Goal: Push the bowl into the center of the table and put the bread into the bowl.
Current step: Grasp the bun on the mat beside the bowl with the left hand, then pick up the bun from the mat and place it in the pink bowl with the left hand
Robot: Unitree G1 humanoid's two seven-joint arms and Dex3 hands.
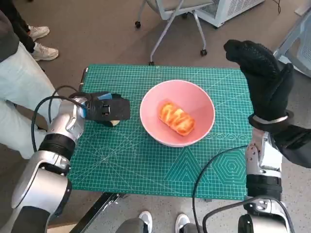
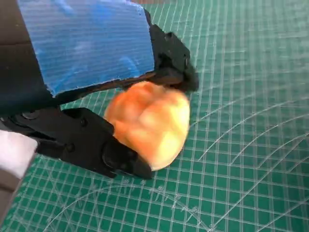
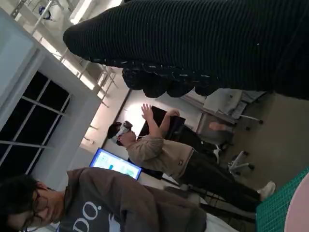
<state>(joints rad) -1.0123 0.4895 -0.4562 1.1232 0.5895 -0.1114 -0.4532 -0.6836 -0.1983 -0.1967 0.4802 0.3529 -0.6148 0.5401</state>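
A small counter covered by a green gridded cutting mat [image 1: 146, 165] fills the middle of the head view. Near its centre sits a round pink bowl [image 1: 197, 102], holding one golden glazed bread roll [image 1: 176, 118]. To the bowl's left, low on the mat, the black, blue-taped left robot hand [image 1: 106, 108] is clamped on a second golden bread roll [image 2: 149, 123], its fingers [image 2: 174, 63] pressed against both sides. The black-gloved right robot hand [image 1: 262, 77] is raised beside the counter's right edge, fingers curled inward, holding nothing.
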